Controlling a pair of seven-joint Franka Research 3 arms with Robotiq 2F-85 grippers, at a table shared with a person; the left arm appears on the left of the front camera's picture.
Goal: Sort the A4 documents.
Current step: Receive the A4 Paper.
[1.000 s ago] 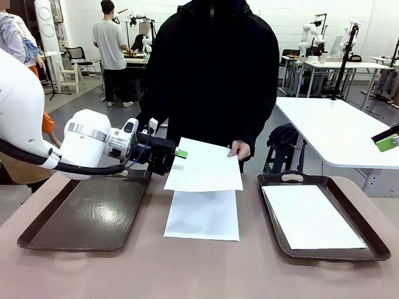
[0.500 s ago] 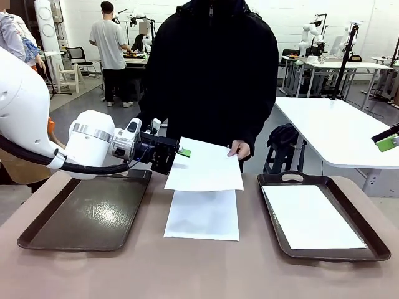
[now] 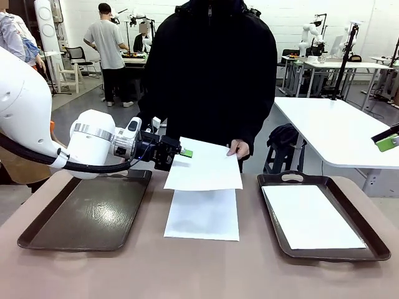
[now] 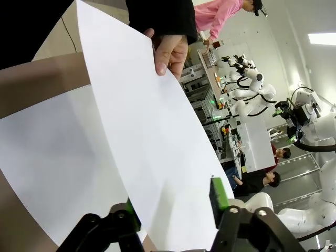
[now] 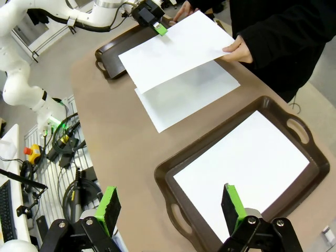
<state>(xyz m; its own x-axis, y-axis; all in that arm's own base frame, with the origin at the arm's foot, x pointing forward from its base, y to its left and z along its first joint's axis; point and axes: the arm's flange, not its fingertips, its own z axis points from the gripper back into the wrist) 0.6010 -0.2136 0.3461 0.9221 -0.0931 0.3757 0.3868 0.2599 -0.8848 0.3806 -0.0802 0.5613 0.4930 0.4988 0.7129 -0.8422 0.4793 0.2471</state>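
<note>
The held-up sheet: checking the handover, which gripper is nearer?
Left. The left gripper straddles an edge of the sheet; the right gripper hangs off near the right tray.

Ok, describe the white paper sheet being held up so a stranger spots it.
Start midway along the brown table. A flat white paper sheet lies there; the raised white sheet hangs above it, a person's hand at one corner, the left gripper with green pads astride the opposite edge.

Sheet [image 3: 201, 215] on table [image 3: 199, 274] between trays [image 3: 87, 212]
</note>
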